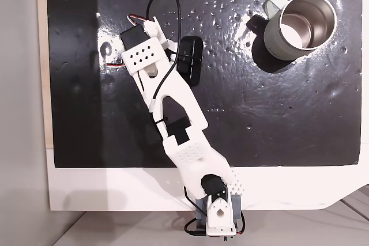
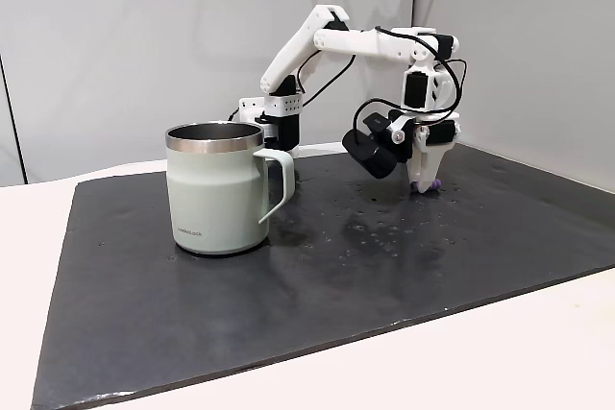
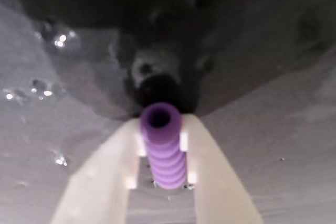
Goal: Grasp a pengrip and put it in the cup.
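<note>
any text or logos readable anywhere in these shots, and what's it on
One small line of dark print, low on the side of the cup in a fixed view: too small to read.
Nothing readable on the arm, the black mat, the pengrip or the fingers.

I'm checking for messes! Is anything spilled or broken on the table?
Nothing looks broken or knocked over. The mug stands upright, and the gripper holds the purple pengrip neatly. The only oddity: small shiny specks, perhaps droplets, scattered on the black mat.
</note>
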Controlling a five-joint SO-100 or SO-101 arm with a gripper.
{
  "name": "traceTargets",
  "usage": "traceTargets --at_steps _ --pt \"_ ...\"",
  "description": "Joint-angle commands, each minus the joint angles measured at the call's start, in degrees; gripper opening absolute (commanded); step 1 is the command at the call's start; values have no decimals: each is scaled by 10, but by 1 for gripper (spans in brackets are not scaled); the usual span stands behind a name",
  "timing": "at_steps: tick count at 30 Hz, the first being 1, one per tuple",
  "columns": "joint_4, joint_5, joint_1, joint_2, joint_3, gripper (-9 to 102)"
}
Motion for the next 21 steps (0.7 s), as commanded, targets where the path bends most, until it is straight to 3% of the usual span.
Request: traceTargets --at_steps 1,21 --pt "12 -12 5 4 -31 0" --pt "33 -69 26 258 69 0"
